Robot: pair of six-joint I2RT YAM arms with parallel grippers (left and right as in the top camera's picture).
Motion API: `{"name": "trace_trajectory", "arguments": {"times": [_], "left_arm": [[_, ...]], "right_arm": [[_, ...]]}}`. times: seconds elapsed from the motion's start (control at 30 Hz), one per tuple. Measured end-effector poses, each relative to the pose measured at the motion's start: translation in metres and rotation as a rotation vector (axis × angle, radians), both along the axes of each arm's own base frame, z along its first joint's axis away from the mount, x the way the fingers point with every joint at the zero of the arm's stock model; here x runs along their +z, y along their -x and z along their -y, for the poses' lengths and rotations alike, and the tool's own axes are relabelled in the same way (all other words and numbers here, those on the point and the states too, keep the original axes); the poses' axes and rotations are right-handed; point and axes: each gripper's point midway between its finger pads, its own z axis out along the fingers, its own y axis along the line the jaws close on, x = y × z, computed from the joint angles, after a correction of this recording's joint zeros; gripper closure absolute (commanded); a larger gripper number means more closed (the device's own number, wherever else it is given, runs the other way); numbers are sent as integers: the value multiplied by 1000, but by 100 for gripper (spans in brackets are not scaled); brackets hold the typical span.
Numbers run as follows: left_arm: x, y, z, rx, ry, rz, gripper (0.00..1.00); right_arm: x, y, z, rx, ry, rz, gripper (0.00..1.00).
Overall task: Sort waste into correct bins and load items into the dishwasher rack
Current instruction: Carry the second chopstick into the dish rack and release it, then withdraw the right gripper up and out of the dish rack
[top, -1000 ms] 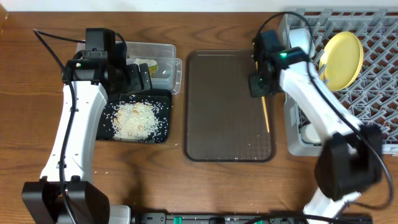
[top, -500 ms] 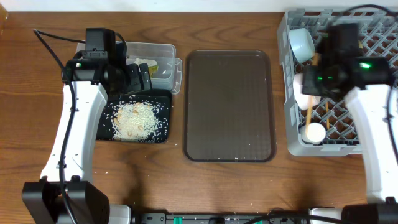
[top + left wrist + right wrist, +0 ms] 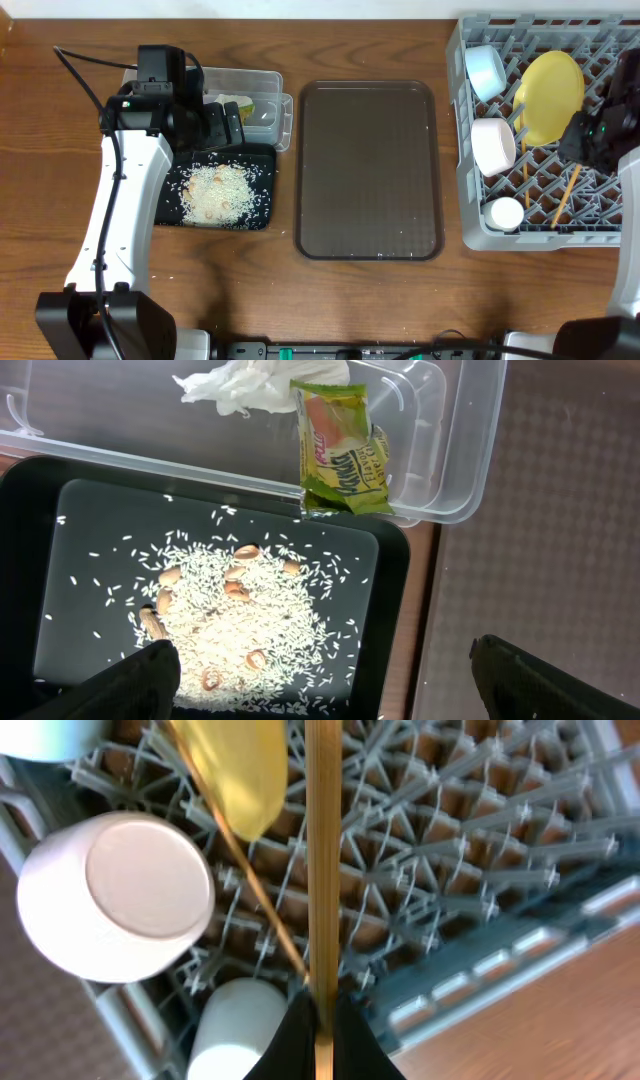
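Report on the brown wooden table (image 3: 400, 300) before me: wood grain runs side to side, and the surface is sound. At its centre lies a large flat brown rectangular serving tray (image 3: 368, 170), set square, long sides running away from me. The tray has a low raised rim, rounded corners and a finely textured floor. A black bar with a green patch (image 3: 300, 352) sits at the table's near edge.

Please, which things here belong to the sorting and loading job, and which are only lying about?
Job:
rice, white wrapper, green-orange packet, clear tub, black tray, dishwasher rack, yellow plate, light blue bowl, white bowl, white cup, chopsticks, one held in the right end effector.

Lying about:
brown serving tray, wooden table.
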Motion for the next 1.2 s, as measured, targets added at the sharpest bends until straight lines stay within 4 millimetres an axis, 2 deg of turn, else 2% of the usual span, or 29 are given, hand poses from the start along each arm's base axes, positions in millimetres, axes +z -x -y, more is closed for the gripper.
{"name": "trace_trajectory", "arguments": {"times": [0.17,0.4,0.43,0.5,0.57,0.63,0.87,0.93,1.0,1.1,1.13,1.2], "left_arm": [[0,0,0,0,0,0,5],[0,0,0,0,0,0,5],[0,0,0,0,0,0,5],[0,0,0,0,0,0,5],[0,0,0,0,0,0,5],[0,0,0,0,0,0,5],[0,0,0,0,0,0,5],[0,0,0,0,0,0,5],[0,0,0,0,0,0,5],[0,0,0,0,0,0,5],[0,0,0,0,0,0,5],[0,0,0,0,0,0,5]], "right_arm": [[-20,-21,6,121,45,-49,99],[-63,-27,8,201,28,-189,99],[-66,-28,8,206,26,-198,96],[-70,-28,8,209,23,-208,73],[-70,-28,8,218,27,-213,65],[-70,-28,8,224,27,-214,62],[-71,-24,4,231,8,-229,60],[-65,-23,-2,241,-18,-225,55],[-52,-27,-10,255,-40,-192,43],[-12,-35,-33,310,-56,-91,9],[4,-36,-41,328,-54,-47,1],[37,-35,-58,377,-44,37,1]]}}
